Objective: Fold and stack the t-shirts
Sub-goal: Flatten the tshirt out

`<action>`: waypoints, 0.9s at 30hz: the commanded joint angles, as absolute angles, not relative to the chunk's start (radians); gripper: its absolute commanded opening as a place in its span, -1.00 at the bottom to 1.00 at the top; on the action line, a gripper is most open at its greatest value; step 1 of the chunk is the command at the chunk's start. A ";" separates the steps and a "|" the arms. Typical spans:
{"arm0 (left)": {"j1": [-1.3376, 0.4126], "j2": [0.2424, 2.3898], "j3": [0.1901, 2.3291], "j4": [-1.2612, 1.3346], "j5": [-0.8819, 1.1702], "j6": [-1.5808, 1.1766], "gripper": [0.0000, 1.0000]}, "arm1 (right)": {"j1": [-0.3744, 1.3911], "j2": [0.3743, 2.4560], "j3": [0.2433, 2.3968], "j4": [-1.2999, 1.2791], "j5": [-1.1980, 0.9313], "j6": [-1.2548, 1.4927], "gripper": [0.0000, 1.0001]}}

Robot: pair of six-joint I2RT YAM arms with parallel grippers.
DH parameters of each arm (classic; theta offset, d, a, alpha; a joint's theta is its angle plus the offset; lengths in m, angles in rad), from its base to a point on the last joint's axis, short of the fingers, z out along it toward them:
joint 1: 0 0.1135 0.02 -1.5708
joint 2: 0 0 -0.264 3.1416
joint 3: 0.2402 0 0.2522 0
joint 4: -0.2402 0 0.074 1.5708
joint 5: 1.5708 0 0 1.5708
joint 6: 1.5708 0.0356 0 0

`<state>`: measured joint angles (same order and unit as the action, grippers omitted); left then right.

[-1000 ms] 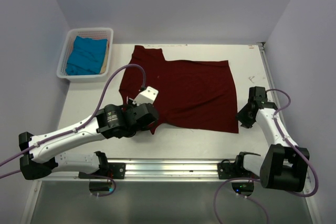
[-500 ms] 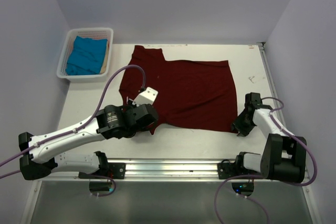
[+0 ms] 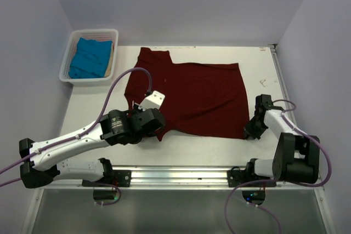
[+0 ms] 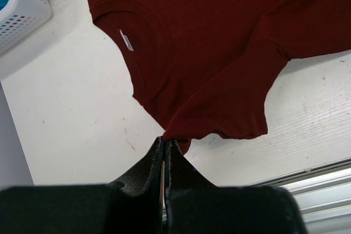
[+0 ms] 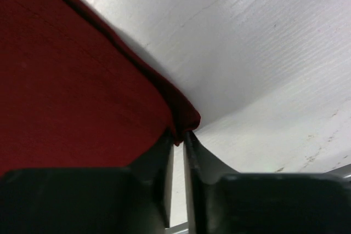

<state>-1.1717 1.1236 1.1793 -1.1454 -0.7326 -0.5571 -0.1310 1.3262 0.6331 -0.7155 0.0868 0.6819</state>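
Left claw [image 4: 165, 142]: jaws are pressing together, pinching an edge fold of the maroon t-shirt [image 3: 192, 94] beside its short sleeve. The shirt is lying spread on the table [image 3: 93, 108] straight ahead of the tips, its collar and white label [image 4: 126, 40] ahead and to the left.

Right claw [image 5: 180, 135]: jaws are sitting almost together, nipping the shirt's hem corner, cloth to its left, bare table to its right.

White basket [image 3: 82, 80] is sitting well beyond the left claw, off the shirt's far-left side; it is holding the teal t-shirt [image 3: 90, 57], crumpled, filling most of it
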 commanded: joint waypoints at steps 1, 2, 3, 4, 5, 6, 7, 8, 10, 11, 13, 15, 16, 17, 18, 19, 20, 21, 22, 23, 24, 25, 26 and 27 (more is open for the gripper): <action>-1.166 1.114 1.173 -1.120 -0.750 -0.563 -1.00 | -0.132 1.428 0.589 -0.517 0.175 0.684 -0.79; -1.166 1.112 1.173 -1.121 -0.752 -0.564 -1.00 | -0.132 1.439 0.592 -0.512 0.164 0.684 -0.89; -1.166 1.114 1.173 -1.121 -0.749 -0.563 -1.00 | -0.132 1.440 0.595 -0.508 0.160 0.675 -0.98; -1.166 1.114 1.173 -1.121 -0.750 -0.564 -1.00 | -0.132 1.437 0.595 -0.503 0.146 0.672 -1.00; -1.166 1.112 1.177 -1.121 -0.747 -0.565 -1.00 | -0.132 1.419 0.595 -0.508 0.143 0.673 -1.00; -1.166 1.115 1.177 -1.121 -0.747 -0.565 -1.00 | -0.132 1.405 0.597 -0.514 0.147 0.673 -1.00; -1.166 1.115 1.177 -1.121 -0.746 -0.565 -1.00 | -0.132 1.382 0.600 -0.535 0.155 0.667 -1.00; -1.166 1.115 1.177 -1.121 -0.738 -0.565 -1.00 | -0.132 1.335 0.603 -0.549 0.155 0.663 -1.00; -1.166 1.117 1.172 -1.118 -0.729 -0.565 -1.00 | -0.132 1.277 0.604 -0.586 0.138 0.661 -1.00; -1.164 1.118 1.163 -1.115 -0.718 -0.566 -1.00 | -0.130 1.257 0.623 -0.609 0.143 0.663 -1.00; -1.166 1.121 1.135 -1.097 -0.698 -0.566 -1.00 | -0.130 1.192 0.659 -0.665 0.156 0.658 -1.00; -1.166 1.124 1.105 -1.057 -0.670 -0.568 -1.00 | -0.130 1.146 0.687 -0.699 0.188 0.646 -1.00; -1.166 1.126 1.067 -1.039 -0.660 -0.565 -1.00 | -0.130 1.134 0.713 -0.724 0.196 0.643 -1.00; -1.166 1.127 1.049 -1.025 -0.649 -0.565 -1.00 | -0.130 1.125 0.724 -0.733 0.201 0.643 -1.00; -1.164 1.138 1.037 -0.999 -0.652 -0.568 -1.00 | -0.130 1.117 0.736 -0.741 0.207 0.638 -1.00; -1.166 1.149 1.040 -1.005 -0.650 -0.569 -1.00 | -0.130 1.109 0.751 -0.744 0.209 0.635 -1.00; -1.166 1.158 1.039 -1.003 -0.664 -0.569 -1.00 | -0.130 1.108 0.758 -0.742 0.209 0.634 -1.00; -1.166 1.166 1.034 -0.988 -0.672 -0.569 -1.00 | -0.130 1.112 0.765 -0.741 0.209 0.634 -1.00; -1.166 1.173 1.035 -0.986 -0.683 -0.569 -1.00 | -0.130 1.120 0.778 -0.736 0.209 0.627 -1.00; -1.164 1.186 1.037 -0.986 -0.693 -0.571 -1.00 | -0.130 1.127 0.782 -0.730 0.209 0.624 -1.00; -1.164 1.190 1.038 -0.988 -0.707 -0.575 -1.00 | -0.130 1.134 0.787 -0.727 0.210 0.620 -1.00; -1.163 1.199 1.046 -0.992 -0.719 -0.581 -1.00 | -0.130 1.146 0.795 -0.718 0.209 0.618 -1.00; -1.154 1.207 1.051 -1.000 -0.739 -0.586 -1.00 | -0.132 1.152 0.796 -0.710 0.209 0.617 -1.00; -1.149 1.221 1.057 -1.002 -0.752 -0.589 -1.00 | -0.130 1.157 0.798 -0.701 0.209 0.614 -1.00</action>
<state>-1.1675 1.2007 1.0332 -1.0363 -0.6811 -0.5610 -0.1303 1.1381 0.7597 -0.7181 0.1749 0.6353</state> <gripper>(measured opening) 0.010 0.022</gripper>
